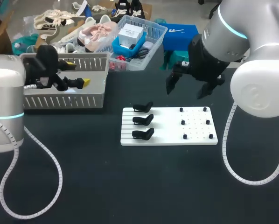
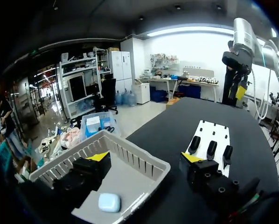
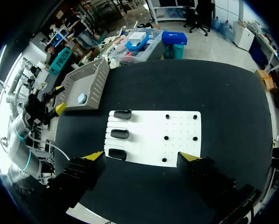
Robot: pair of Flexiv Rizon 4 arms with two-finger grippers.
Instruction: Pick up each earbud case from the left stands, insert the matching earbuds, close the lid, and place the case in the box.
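Pale blue rounded earbud case (image 2: 109,202) lay inside grey slatted plastic basket (image 2: 130,157); left fingers (image 2: 98,157) and right fingers (image 3: 95,156) were spread apart.

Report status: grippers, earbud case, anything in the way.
Left gripper open over basket rim. Right gripper open above white board. One pale case lies in basket. No obstruction seen.

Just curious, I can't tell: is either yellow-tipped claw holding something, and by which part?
Nothing is held. The left gripper is open at the basket, where an earbud case lies; the right gripper hangs open above the white board.
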